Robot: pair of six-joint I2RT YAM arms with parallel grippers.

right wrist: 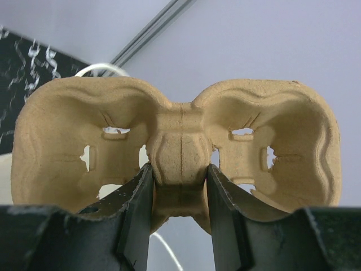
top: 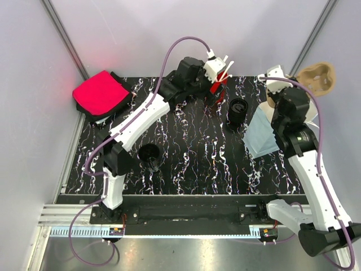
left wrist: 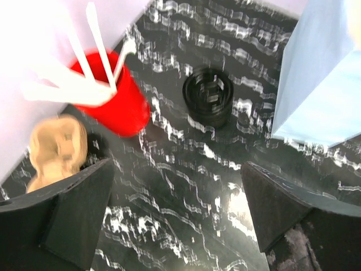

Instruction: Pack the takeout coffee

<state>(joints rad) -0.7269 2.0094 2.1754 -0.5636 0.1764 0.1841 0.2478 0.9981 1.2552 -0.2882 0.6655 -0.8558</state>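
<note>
The takeout coffee (top: 237, 110), a small black cup with a black lid, stands on the marbled table right of centre; it also shows in the left wrist view (left wrist: 207, 97). My left gripper (top: 219, 72) (left wrist: 177, 214) hovers open at the far middle, over the red cup of white stirrers (top: 218, 86) (left wrist: 115, 99), with nothing between its fingers (left wrist: 73, 209). My right gripper (top: 289, 82) (right wrist: 179, 169) is raised at the far right. It is shut on the central ridge of a tan cardboard cup carrier (top: 317, 76) (right wrist: 180, 135).
A light blue bag (top: 261, 135) (left wrist: 321, 73) lies just right of the lidded cup. A lidless black cup (top: 149, 153) stands near the left arm's elbow. A pink cloth (top: 100, 92) sits at the far left corner. Grey walls close in the table.
</note>
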